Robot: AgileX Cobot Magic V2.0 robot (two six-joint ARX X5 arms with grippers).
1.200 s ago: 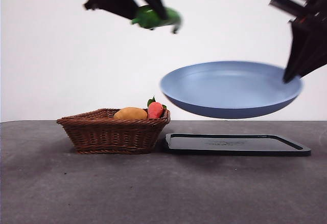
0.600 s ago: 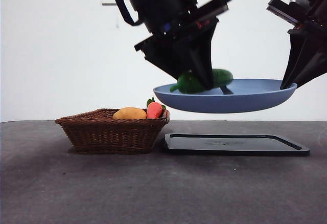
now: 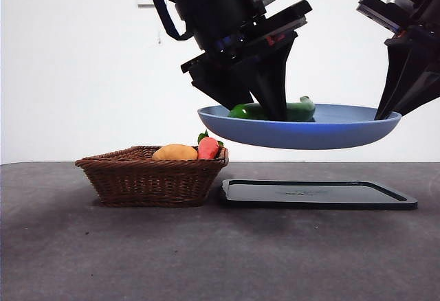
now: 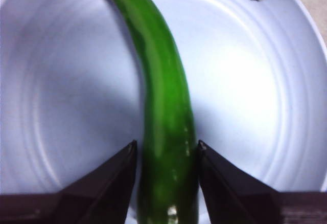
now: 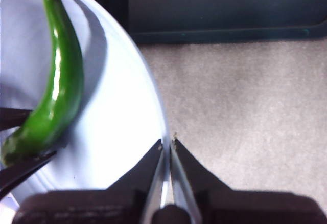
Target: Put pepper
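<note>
The long dark-green pepper lies on the blue plate, which hangs level in the air above the black tray. My left gripper is down in the plate, its jaws part open around the pepper's middle. In the front view the left gripper hides the pepper's middle; the pepper's ends show on both sides. My right gripper is shut on the plate's rim and holds it up; in the front view it is at the plate's right edge. The pepper also shows in the right wrist view.
A brown wicker basket stands on the dark table to the left of the tray. It holds a yellow-orange fruit and a red-orange fruit with green leaves. The table's front is bare grey surface.
My left gripper came down from high above the basket and moved right, bringing the pepper onto the plate. The plate levelled out and shifted a little left.
</note>
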